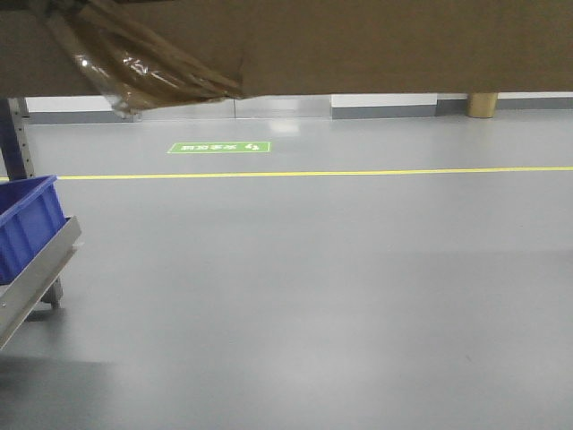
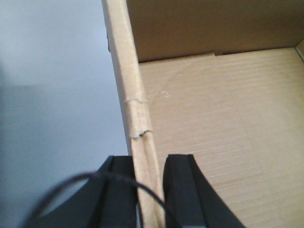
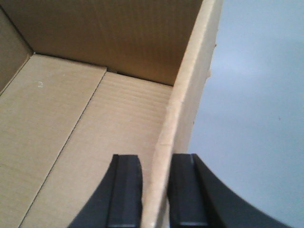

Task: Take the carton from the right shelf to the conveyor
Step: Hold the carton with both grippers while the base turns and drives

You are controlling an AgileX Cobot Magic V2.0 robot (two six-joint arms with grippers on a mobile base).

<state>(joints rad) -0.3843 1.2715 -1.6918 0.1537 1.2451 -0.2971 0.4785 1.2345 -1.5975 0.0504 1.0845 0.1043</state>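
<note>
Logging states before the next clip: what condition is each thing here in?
Carton: open on top, nothing seen inside, held clear of the floor.
Left gripper: shut on one side wall.
Right gripper: shut on the opposite side wall.
Tape: peeled loose, crumpled on the carton's outside.
Blue bin: resting on the shelf, contents hidden.

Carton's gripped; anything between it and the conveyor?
The conveyor is out of view. Below the carton, clamped by left gripper and right gripper, only floor shows; a blue bin sits far left.
</note>
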